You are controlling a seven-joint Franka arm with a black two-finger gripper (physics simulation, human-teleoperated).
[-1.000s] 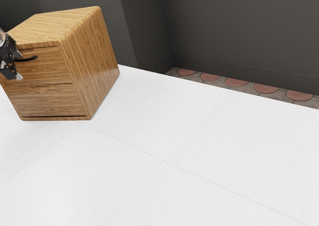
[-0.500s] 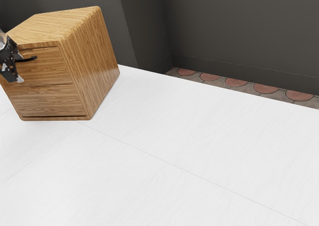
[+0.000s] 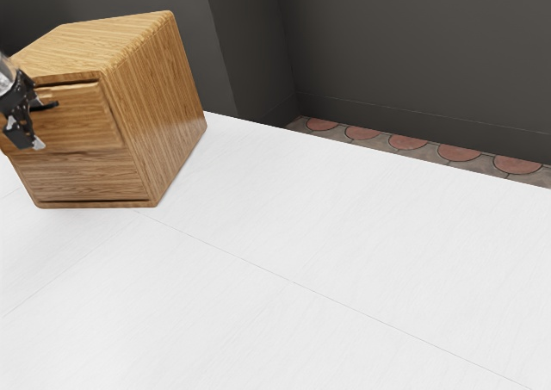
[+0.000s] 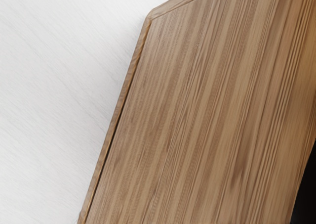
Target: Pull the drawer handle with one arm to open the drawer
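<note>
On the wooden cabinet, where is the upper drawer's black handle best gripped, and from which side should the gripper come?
Grip the handle on its thin black bar, near the middle, coming from the exterior view's left, where the gripper is. The bar looks level and stands off the face of the upper drawer, so clamping from above and below probably suits a straight pull.

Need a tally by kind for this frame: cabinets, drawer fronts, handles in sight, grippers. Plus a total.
light wooden box cabinet: 1
wooden drawer fronts: 2
thin black drawer handle: 1
black two-finger gripper: 1
Total: 5
</note>
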